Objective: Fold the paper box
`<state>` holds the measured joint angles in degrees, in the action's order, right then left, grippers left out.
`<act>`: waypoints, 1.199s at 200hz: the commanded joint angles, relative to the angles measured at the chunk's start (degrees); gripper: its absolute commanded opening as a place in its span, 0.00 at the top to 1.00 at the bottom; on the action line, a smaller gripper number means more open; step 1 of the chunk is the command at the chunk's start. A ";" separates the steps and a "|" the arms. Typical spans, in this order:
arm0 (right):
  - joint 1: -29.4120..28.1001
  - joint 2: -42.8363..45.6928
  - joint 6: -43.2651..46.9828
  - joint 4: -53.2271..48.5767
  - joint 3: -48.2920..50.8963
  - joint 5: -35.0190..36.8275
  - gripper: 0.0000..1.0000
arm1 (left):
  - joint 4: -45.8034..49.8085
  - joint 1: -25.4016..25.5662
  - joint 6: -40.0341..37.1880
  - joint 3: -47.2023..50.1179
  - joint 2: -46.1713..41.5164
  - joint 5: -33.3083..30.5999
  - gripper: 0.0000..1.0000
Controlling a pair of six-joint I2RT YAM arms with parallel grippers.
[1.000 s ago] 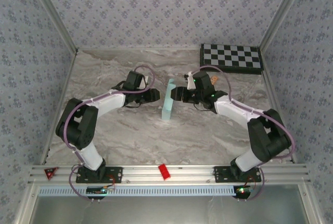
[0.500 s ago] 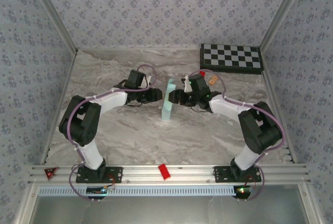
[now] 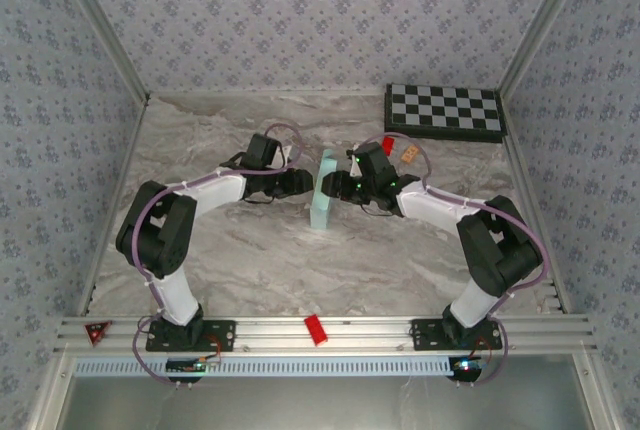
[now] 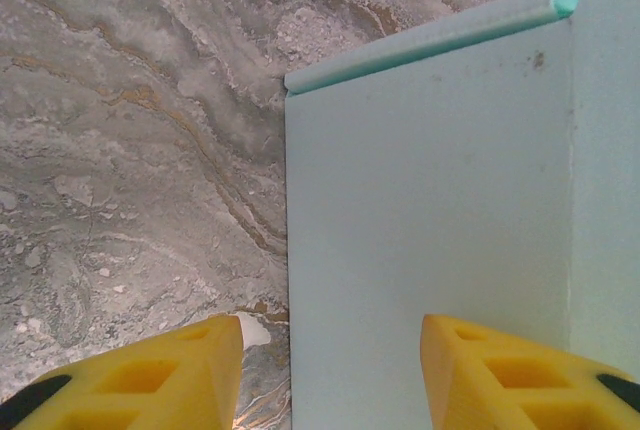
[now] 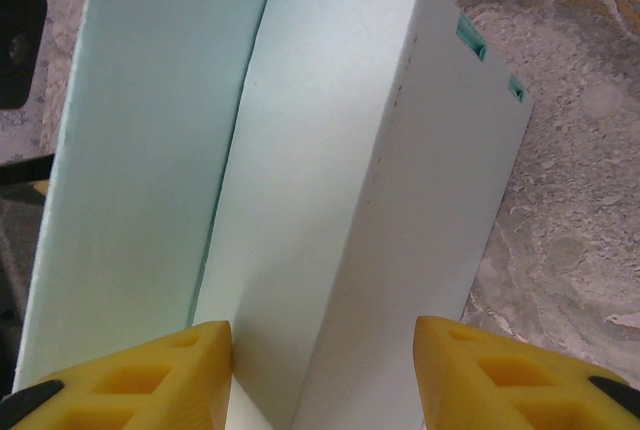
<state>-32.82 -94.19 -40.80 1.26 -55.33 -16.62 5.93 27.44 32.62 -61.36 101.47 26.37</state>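
The paper box (image 3: 323, 193) is pale light-blue card, partly folded and standing on edge in the middle of the marble table. My left gripper (image 3: 303, 182) is against its left side and stands open; the yellow fingertips (image 4: 150, 375) frame a flat blue panel (image 4: 430, 230) with a rolled top edge. My right gripper (image 3: 338, 186) is close against the box's right side, also open. Between its yellow fingertips (image 5: 505, 375) a folded wall (image 5: 340, 180) rises, with a taller panel (image 5: 140, 140) to the left and slots along the right edge.
A black-and-white checkerboard (image 3: 444, 111) lies at the back right. A small orange item (image 3: 408, 152) sits behind the right arm. A red block (image 3: 316, 329) rests on the front rail. Patterned walls close in the table on three sides.
The right gripper has moved down at the box's right side. The left gripper has edged slightly toward the box. The box stays standing in place.
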 commanded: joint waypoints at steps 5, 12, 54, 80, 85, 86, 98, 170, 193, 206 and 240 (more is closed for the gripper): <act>0.08 -0.89 -0.71 -5.22 0.28 3.87 0.49 | 2.45 0.23 -0.87 -2.66 -1.60 -2.28 0.50; 0.05 -0.28 -0.54 -4.36 0.18 3.34 0.49 | 3.12 0.22 -1.05 -2.88 -2.23 -3.26 0.50; 0.10 4.15 1.15 -5.66 -3.02 2.60 0.45 | 6.40 0.59 -1.77 -3.58 -6.69 -10.47 0.49; 0.36 7.06 2.96 -9.24 -4.41 4.49 0.42 | 8.32 2.31 -2.68 -3.67 -9.88 -15.87 0.44; 0.43 7.70 3.45 -9.88 -4.43 5.01 0.42 | 8.55 2.84 -3.09 -3.89 -10.48 -16.76 0.42; 0.45 7.88 3.53 -10.05 -4.43 5.10 0.42 | 8.65 2.95 -3.13 -3.87 -10.54 -16.95 0.41; 0.75 9.45 4.26 -11.83 -4.36 6.39 0.42 | 10.00 4.49 -4.22 -4.69 -11.55 -19.59 0.37; 7.70 22.51 8.72 -19.33 5.24 9.06 0.39 | 18.94 13.36 -9.01 -14.48 -8.08 -31.81 0.25; 10.74 27.30 8.69 -19.85 9.16 8.50 0.39 | 22.91 15.34 -10.11 -19.35 -4.12 -35.44 0.25; 11.92 29.52 8.69 -20.09 10.66 8.19 0.38 | 25.23 16.60 -10.83 -22.00 -2.10 -38.00 0.25; 13.61 33.38 8.72 -19.97 12.88 8.33 0.38 | 29.44 18.15 -11.33 -27.41 2.97 -41.38 0.25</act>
<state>-20.03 -63.22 -33.10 -17.85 -43.68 -8.69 29.43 44.71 23.03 -84.20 101.47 -10.28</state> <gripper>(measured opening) 0.617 0.751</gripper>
